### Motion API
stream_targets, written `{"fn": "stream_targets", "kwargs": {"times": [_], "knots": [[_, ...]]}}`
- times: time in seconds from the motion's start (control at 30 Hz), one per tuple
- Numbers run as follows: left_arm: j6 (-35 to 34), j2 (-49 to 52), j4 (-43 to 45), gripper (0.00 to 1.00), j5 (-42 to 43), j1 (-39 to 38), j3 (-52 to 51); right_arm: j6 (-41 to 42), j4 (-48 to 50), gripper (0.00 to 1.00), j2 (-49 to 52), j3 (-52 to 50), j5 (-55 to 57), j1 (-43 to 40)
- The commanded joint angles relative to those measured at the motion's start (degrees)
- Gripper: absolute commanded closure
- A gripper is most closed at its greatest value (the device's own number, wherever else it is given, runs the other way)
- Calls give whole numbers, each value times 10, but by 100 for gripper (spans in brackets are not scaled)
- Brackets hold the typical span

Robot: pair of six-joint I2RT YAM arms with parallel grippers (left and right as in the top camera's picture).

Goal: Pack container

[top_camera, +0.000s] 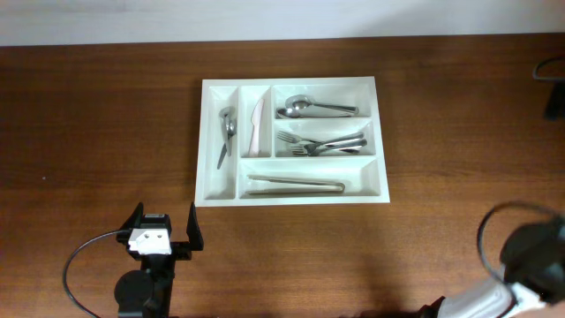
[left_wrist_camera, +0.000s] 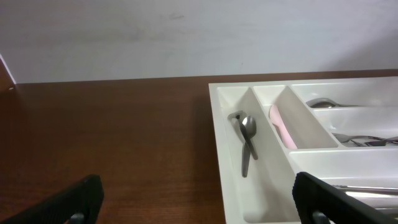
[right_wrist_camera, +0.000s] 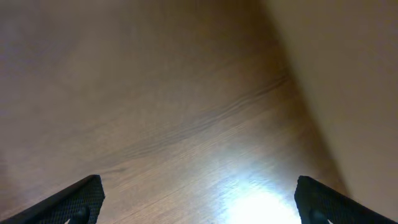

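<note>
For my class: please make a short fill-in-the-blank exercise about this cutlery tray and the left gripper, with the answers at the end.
The white tray has ____ compartments.
The forks lie in the ____ of the three long compartments.
The jaws of the left gripper stand ____.
Missing words: five; middle; open.

1. The tray [top_camera: 205, 141] sits on the table [top_camera: 88, 132], near the middle and toward the back.
2. A little spoon [top_camera: 228, 128] lies in the tray's far-left slot.
3. A knife [top_camera: 256, 124] lies in the next slot to the right.
4. Right of the knife are two long slots, one behind the other.
5. Big spoons [top_camera: 313, 108] lie in the back one.
6. Forks [top_camera: 322, 143] lie in the one before it.
7. Tongs [top_camera: 296, 185] lie in the front slot, which also runs before the knife slot.
</note>
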Motion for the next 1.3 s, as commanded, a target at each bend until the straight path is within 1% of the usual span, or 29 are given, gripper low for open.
{"fn": "stream_targets", "kwargs": {"times": [0.0, 0.1, 0.23, 0.37, 0.5, 0.63, 0.83, 0.97, 1.03, 1.13, 1.27], "knots": [[11, -5, 2, 1, -4, 2, -7, 2, 1, 1, -75, -4, -5, 25], [11, -5, 2, 1, -4, 2, -7, 2, 1, 1, -111, -16, -5, 54], [11, -5, 2, 1, -4, 2, -7, -12, 12, 1, -167, -70, 8, 103], [11, -5, 2, 1, -4, 2, -7, -17, 39, 1, -244, -166, 10, 145], [11, -5, 2, 1, -4, 2, -7, -17, 62, 1, -341, -287, 10, 189], [11, -5, 2, 1, -4, 2, -7, -5, 142, 1, -464, -417, -3, 237], [11, -5, 2, 1, -4, 2, -7, 14, 333, 1, -682, -619, -65, 318], [11, -5, 2, 1, -4, 2, -7, 14, 433, 2, -805, -719, -132, 331], [11, -5, 2, 1, -4, 2, -7, 14, 490, 1, -858, -770, -166, 331], [11, -5, 2, 1, -4, 2, -7, 14, 556, 1, -909, -831, -195, 331], [11, -5, 2, 1, -4, 2, -7, 18, 636, 2, -956, -910, -207, 331]]}}
